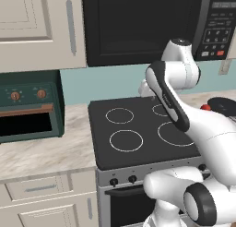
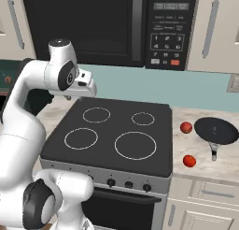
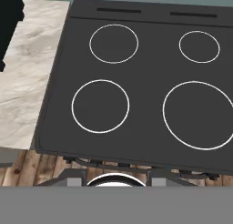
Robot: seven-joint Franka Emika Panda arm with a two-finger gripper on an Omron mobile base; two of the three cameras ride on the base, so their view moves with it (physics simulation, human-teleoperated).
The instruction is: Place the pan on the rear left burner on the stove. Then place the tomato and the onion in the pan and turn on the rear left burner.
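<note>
Resting on counter right of stove [image 2: 112,131]: pan [image 2: 216,131], untouched.

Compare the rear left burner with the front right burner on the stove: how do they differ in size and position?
The rear left burner is a mid-sized ring; the front right burner is the largest of the four. The rear left burner lies near the back wall on the side of the green oven; the front right burner lies near the knobs, on the side of the pan. Both are thin white circles on black glass, and nothing stands on either.
</note>
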